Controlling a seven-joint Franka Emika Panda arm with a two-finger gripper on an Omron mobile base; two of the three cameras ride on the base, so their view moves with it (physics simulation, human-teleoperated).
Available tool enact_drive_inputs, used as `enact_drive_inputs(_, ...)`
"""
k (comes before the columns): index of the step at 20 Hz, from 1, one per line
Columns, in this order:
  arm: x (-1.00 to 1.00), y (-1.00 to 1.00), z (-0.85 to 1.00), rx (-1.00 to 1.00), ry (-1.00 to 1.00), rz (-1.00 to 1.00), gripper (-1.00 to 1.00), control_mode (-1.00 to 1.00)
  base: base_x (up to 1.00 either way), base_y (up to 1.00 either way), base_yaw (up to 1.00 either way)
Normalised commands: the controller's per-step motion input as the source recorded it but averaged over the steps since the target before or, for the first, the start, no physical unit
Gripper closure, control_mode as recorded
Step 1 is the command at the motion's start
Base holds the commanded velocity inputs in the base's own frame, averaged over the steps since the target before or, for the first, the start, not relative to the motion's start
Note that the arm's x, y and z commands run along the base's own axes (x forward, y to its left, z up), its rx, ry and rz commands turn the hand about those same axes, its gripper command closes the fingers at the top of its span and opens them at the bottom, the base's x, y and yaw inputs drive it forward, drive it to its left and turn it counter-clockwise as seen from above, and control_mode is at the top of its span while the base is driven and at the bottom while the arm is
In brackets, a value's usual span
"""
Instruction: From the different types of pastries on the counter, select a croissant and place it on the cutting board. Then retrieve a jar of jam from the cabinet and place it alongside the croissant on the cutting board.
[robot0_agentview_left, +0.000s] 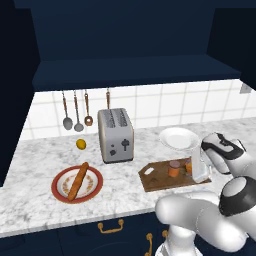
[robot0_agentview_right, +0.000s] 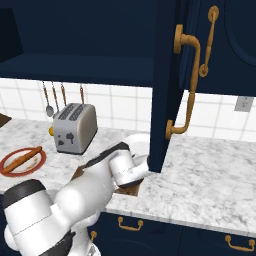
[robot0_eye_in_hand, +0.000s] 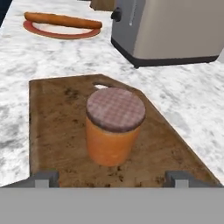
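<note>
The jar of jam (robot0_eye_in_hand: 115, 124), an orange cylinder with a darker checked lid, stands upright on the dark wooden cutting board (robot0_eye_in_hand: 57, 127). My gripper (robot0_eye_in_hand: 111, 179) is open just behind the jar, one fingertip on each side and neither touching it. In the left base view the jar of jam (robot0_agentview_left: 173, 169) sits mid-board on the cutting board (robot0_agentview_left: 155, 181), with the gripper (robot0_agentview_left: 196, 170) to its right. An orange bit of the croissant (robot0_agentview_left: 188, 166) peeks out beside the hand, mostly hidden. A long bread stick (robot0_agentview_left: 77, 181) lies on a red-rimmed plate (robot0_agentview_left: 60, 192). The navy cabinet (robot0_agentview_left: 135, 45) hangs above the counter (robot0_agentview_left: 40, 150).
A silver toaster (robot0_agentview_left: 116, 135) stands left of the board, with a lemon (robot0_agentview_left: 81, 144) beside it. A white plate (robot0_agentview_left: 178, 137) sits behind the board. Utensils hang on the tiled wall. An open cabinet door (robot0_agentview_right: 170, 75) with brass handles hangs over the arm.
</note>
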Motion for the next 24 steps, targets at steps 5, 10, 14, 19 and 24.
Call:
enact_drive_inputs(5, -0.56, 0.03, -0.19, -0.09, -0.11, 0.0, -1.0, -1.0, 0.0, 0.0, 0.0)
enact_drive_inputs(10, -0.71, -0.08, -0.08, 0.04, -0.12, -0.11, -1.0, -1.0, 0.0, 0.0, 0.0)
enact_drive_inputs(14, -1.0, -0.31, 0.09, 0.15, -0.19, -0.23, -1.0, -1.0, 0.0, 0.0, 0.0)
enact_drive_inputs(19, -1.0, -0.33, 0.45, 0.08, -0.25, -0.2, -1.0, -1.0, 0.0, 0.0, 0.0)
enact_drive_inputs(24, -0.95, -0.21, 0.87, -0.01, -0.3, -0.05, -1.0, -1.0, 0.0, 0.0, 0.0)
